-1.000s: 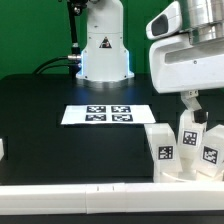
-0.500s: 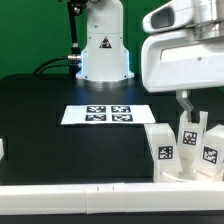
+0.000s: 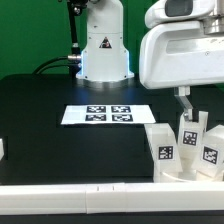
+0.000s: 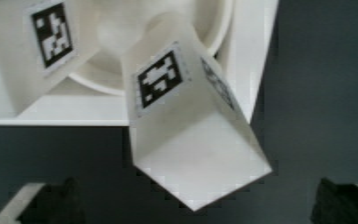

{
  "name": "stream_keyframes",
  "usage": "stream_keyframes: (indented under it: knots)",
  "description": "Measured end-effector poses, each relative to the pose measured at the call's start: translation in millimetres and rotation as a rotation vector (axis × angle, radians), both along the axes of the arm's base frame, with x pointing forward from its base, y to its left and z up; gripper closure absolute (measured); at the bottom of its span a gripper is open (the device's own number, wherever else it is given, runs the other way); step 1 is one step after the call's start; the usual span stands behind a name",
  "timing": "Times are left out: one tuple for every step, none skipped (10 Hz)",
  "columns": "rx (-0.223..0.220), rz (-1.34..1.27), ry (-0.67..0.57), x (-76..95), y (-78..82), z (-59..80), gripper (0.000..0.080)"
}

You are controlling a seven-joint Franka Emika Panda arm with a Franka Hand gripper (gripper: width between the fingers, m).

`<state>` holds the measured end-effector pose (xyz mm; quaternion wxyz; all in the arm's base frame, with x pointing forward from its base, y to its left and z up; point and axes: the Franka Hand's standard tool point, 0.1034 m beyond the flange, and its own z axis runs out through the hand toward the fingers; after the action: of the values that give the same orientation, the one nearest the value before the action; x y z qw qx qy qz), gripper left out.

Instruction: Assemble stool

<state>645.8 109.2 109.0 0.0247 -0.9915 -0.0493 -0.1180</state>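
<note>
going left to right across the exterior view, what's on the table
small white block at the left edge → marker board → tagged white leg → second tagged leg → third tagged leg at the right edge

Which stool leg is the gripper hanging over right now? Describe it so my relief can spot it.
Start at the marker board mid-table, then look toward the exterior view's right, near the front edge, where white tagged stool parts cluster. The gripper hangs above the right-hand leg. It stands to the right of the other two tagged legs.
</note>
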Motion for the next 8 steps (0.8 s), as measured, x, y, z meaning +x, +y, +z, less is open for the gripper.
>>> stream_keyframes:
  knots:
    - [0.000,0.040,0.071,-6.3,-4.1,-9.7,0.0150]
    - [0.016,0.044,0.162,-8.2,-6.0,-17.8,0.0150]
    - [0.000,0.104,0.150,-1.3,-8.6,-19.0,0.0150]
    - [-0.025,0.177,0.147,-2.4,-11.4,-18.9,0.0150]
    - [-0.040,0.225,0.145,-2.3,-13.4,-19.1,0.0150]
    - [-0.061,0.248,0.133,0.1,-14.4,-19.5,0.0150]
    - [-0.087,0.274,0.114,3.8,-11.8,-19.5,0.0150]
    - [-0.106,0.293,0.116,6.2,-7.6,-18.5,0.0150]
